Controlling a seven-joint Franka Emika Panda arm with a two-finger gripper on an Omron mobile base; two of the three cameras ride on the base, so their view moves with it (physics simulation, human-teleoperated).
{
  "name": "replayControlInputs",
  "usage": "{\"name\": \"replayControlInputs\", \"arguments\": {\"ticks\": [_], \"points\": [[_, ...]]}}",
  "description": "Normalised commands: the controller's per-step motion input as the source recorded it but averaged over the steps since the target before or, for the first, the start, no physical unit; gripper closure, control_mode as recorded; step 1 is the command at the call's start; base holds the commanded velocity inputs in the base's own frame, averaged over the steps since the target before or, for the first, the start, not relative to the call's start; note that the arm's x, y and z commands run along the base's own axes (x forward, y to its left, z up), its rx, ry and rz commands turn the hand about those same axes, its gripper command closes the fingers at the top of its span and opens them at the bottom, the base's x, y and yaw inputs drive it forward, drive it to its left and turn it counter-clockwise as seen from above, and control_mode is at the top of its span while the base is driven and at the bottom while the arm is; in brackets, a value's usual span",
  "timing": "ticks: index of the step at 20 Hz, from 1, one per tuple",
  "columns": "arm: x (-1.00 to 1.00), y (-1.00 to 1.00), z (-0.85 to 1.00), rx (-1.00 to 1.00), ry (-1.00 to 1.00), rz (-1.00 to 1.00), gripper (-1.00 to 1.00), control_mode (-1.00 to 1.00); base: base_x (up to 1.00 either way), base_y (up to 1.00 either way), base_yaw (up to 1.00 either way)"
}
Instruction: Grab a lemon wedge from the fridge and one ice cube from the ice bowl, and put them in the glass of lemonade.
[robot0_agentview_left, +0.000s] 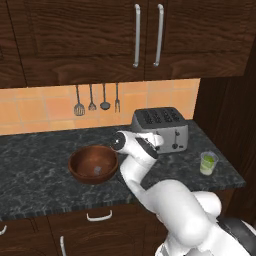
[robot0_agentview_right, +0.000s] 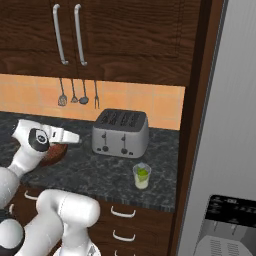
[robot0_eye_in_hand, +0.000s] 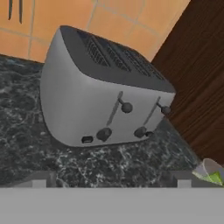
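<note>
Hand view, unlabelled toaster (robot0_eye_in_hand: 105, 94), gripper (robot0_eye_in_hand: 111, 179) fully open and empty, glass of lemonade (robot0_eye_in_hand: 211, 173) beside.

open dark counter (robot0_agentview_left: 40, 165) is seen left of the wooden ice bowl (robot0_agentview_left: 93, 163) and in front of it. the four-slot toaster (robot0_agentview_left: 161, 128) is set at the back, taking up the middle stretch; a bare strip of counter is left between it and the glass of lemonade (robot0_agentview_left: 208, 163) near the front edge. the right end is closed off by a dark wood panel (robot0_agentview_right: 196, 120) and the fridge (robot0_agentview_right: 230, 150). overhead room is capped by wall cabinets (robot0_agentview_left: 100, 35); hanging utensils (robot0_agentview_left: 97, 100) are kept against the tiles.
</note>
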Motion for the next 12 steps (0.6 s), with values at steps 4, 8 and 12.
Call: {"name": "replayControlInputs", "arguments": {"ticks": [4, 8, 12], "points": [[-0.62, -0.84, 1.0, 0.26, -0.45, -0.09, -1.0, -1.0, 0.0, 0.0, 0.0], [-0.5, -1.0, 0.61, 0.48, -0.37, -0.02, -1.0, -1.0, 0.0, 0.0, 0.0], [-0.54, -1.0, 0.26, 0.62, -0.23, -0.05, -1.0, -1.0, 0.0, 0.0, 0.0]]}}
